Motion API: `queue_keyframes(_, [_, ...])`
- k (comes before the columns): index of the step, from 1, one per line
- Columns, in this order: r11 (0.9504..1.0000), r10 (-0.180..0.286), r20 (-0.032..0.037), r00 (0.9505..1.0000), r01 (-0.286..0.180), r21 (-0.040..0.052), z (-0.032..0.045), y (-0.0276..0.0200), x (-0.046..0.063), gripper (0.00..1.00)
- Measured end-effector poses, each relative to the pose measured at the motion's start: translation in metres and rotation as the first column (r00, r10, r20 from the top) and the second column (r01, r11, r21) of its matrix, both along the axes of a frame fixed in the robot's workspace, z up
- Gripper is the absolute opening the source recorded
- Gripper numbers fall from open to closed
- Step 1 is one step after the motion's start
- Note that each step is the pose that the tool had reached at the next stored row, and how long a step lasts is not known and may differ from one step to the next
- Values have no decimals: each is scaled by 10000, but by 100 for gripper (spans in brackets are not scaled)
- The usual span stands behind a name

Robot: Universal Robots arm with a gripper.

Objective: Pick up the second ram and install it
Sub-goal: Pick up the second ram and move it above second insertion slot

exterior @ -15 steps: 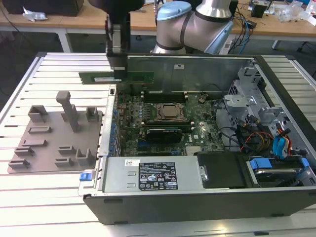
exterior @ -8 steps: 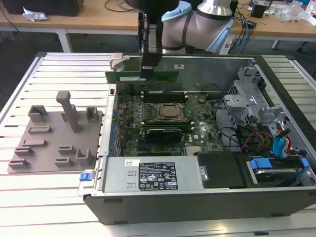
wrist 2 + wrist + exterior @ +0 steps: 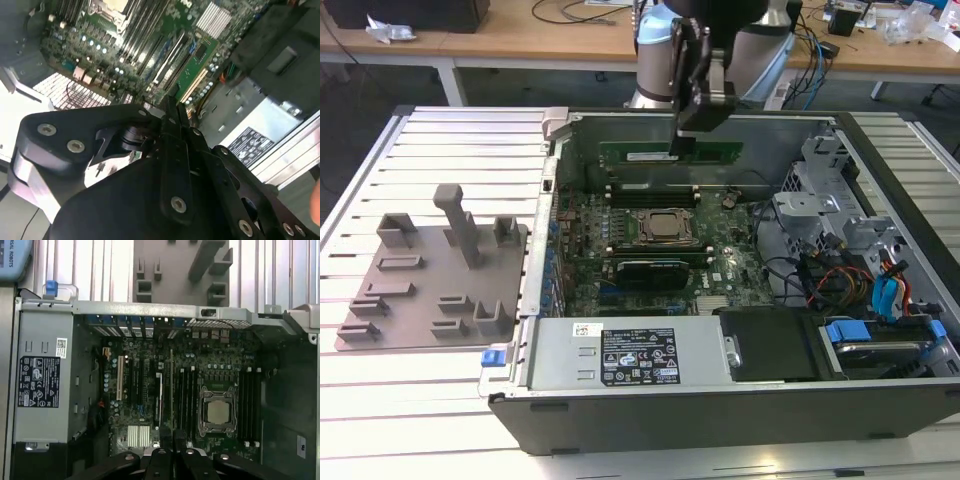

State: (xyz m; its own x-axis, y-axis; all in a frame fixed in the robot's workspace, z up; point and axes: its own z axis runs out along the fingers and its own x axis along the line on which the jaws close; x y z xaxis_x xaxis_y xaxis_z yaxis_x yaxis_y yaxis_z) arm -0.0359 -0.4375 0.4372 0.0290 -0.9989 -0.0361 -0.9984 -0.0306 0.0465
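Well off from my claw, toward exterior view's left: grey fixture plate on slatted table. Beneath claw: open computer case, silver processor on green board. My claw clamped tight on second ram, green stick held level, on edge, above board. Beyond claw, toward exterior view's right: drive cage.

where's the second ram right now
In the exterior view the second ram hangs in the pincer over the open case, near its far wall, above the memory slots behind the processor.
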Motion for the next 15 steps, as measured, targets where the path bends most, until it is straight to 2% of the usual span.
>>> queue_keyframes(2, [10000,0,0,10000,0,-13,0,23,174,13])
queue_keyframes(4, [10000,1,-2,10000,-1,-22,-4,56,287,13])
queue_keyframes(6, [10000,0,-2,10000,0,-19,-14,139,308,13])
queue_keyframes(7, [10000,1,-2,10000,-1,-19,-47,208,307,13])
queue_keyframes(8, [10000,1,-3,10000,-1,-20,-86,242,308,13])
queue_keyframes(12, [10000,1,-5,10000,-1,-20,-184,272,308,13])
queue_keyframes(15, [10000,1,-7,10000,-1,-23,-191,272,308,13])
